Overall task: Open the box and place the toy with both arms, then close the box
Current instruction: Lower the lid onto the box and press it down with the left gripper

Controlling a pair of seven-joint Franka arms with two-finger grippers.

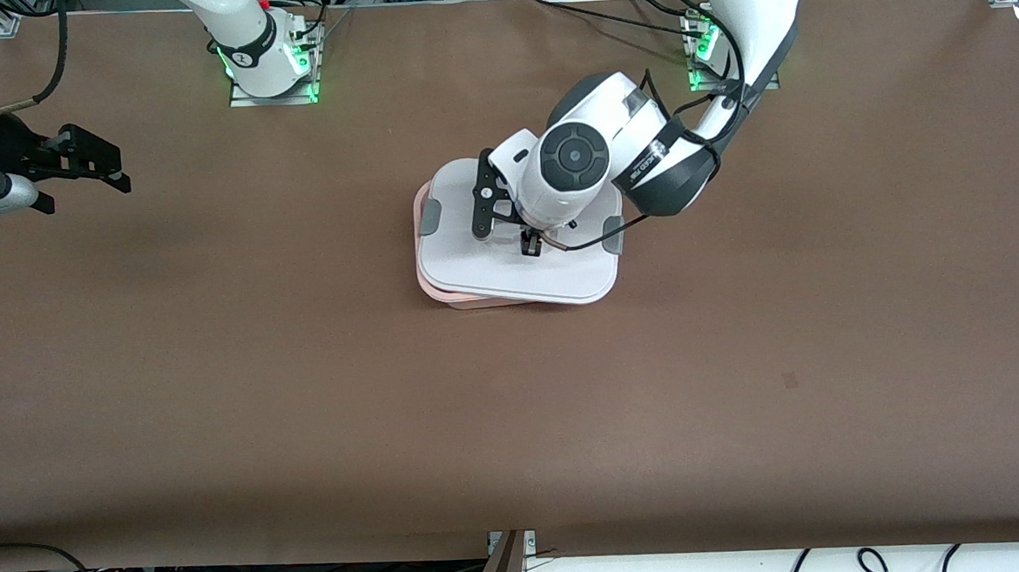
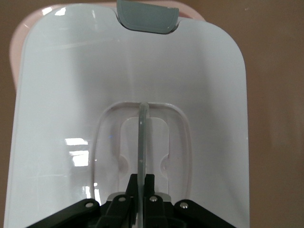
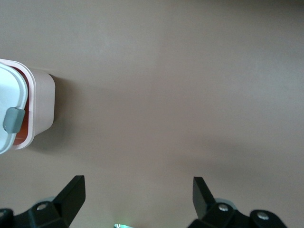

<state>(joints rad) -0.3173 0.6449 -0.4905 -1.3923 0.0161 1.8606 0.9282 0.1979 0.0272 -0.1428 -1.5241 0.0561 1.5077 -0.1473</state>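
The pinkish box [image 1: 424,205] stands mid-table with its white lid [image 1: 509,273] held slightly askew just above it, so the pink rim shows along the edge toward the right arm and the edge nearer the front camera. My left gripper [image 1: 531,243] is over the lid's middle, shut on the thin upright handle [image 2: 142,137] in the recess; its black fingers [image 2: 134,183] pinch the handle from both sides. My right gripper [image 1: 85,177] waits open over bare table at the right arm's end, with nothing between its fingers [image 3: 76,185]. The toy is hidden.
Grey clips [image 1: 430,216] sit on the lid's two short sides; one clip [image 3: 13,119] and the box wall [image 3: 42,104] show in the right wrist view. Brown table [image 1: 305,375] stretches all round the box. Cables lie along the table's near edge.
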